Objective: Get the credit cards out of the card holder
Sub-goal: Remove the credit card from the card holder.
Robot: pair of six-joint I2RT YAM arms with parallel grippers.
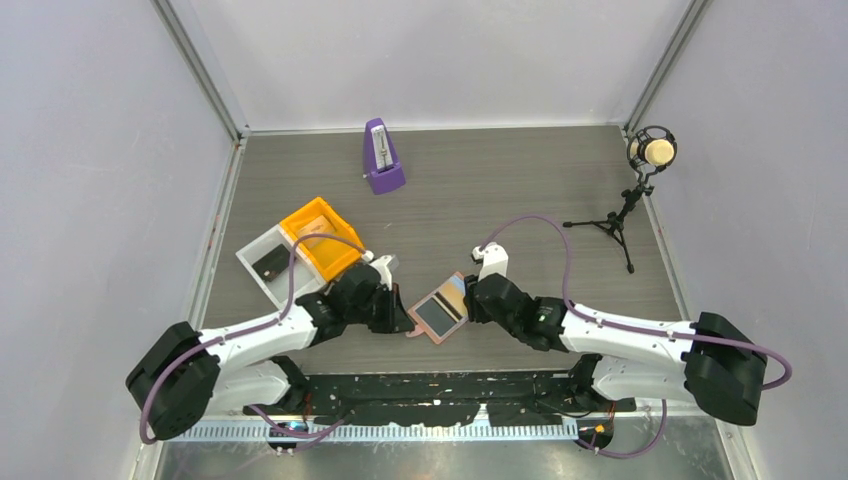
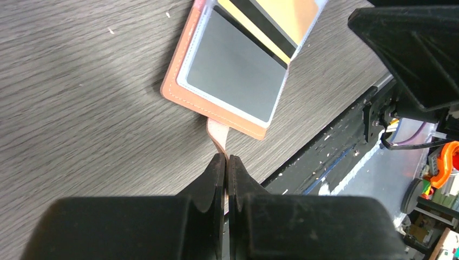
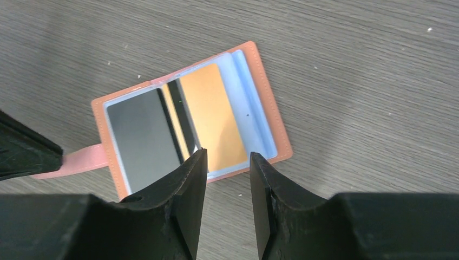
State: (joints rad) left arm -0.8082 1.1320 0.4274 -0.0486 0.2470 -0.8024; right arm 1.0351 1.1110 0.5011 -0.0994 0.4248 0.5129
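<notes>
A: Surface: grey wood-grain table (image 1: 520,180). First item?
B: Card holder (image 3: 254,114), lying open, centre-near, between both arms. Dark credit card (image 3: 142,135) and orange card (image 3: 214,122) pocketed.
A: Claws?
B: Left gripper (image 2: 226,158) pressed together on the side tab (image 2: 217,132), likely anchoring the holder. Right gripper (image 3: 227,154) spread over the orange card; contact unclear.

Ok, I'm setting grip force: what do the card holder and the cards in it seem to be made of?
The card holder: salmon leather or imitation, matte, stitched along the edge; which one I cannot tell. Its sleeves: pale clear-looking plastic film. The grey card: smooth, faintly glossy, probably plastic. The orange card: same, with a dark stripe.
</notes>
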